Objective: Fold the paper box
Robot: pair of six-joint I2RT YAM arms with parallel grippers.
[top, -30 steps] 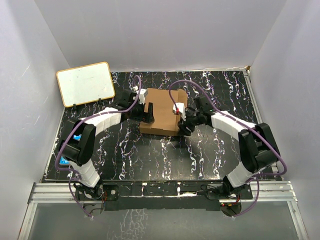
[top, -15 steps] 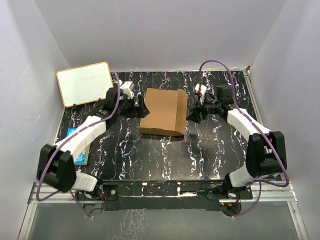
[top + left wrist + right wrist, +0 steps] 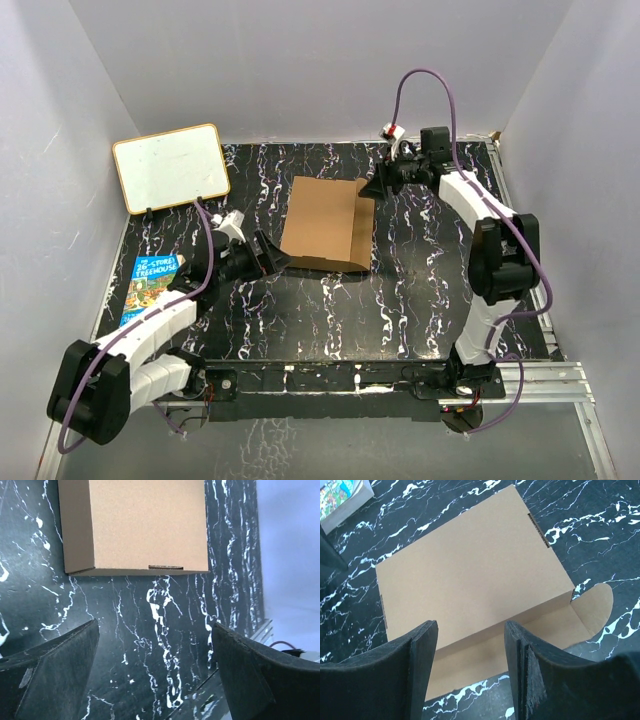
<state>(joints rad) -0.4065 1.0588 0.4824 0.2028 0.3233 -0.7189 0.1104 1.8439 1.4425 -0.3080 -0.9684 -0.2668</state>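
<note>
The box [image 3: 322,220] is lying flat near the middle of the surface [image 3: 300,320], a shallow brown rectangle with its lid down. A flap [image 3: 580,612] with a rounded end is sticking out along the side of the box that is facing the right arm.

The left tool [image 3: 278,258] is hovering just off the box's near corner on the left arm's side, not touching it. Its fingers [image 3: 60,670] are spreading wide, with only bare surface showing between them.

The right tool [image 3: 366,188] is hanging by the box's far corner on the other side and pointing towards it. Its fingers [image 3: 420,665] are standing apart and gripping nothing, and the lid of the box is showing through the gap from the wrist.

A white board [image 3: 170,167] is standing propped up beyond the box's far left corner, well apart from it. A book [image 3: 150,283] is lying flat well to the left of the box, past the left tool.
</note>
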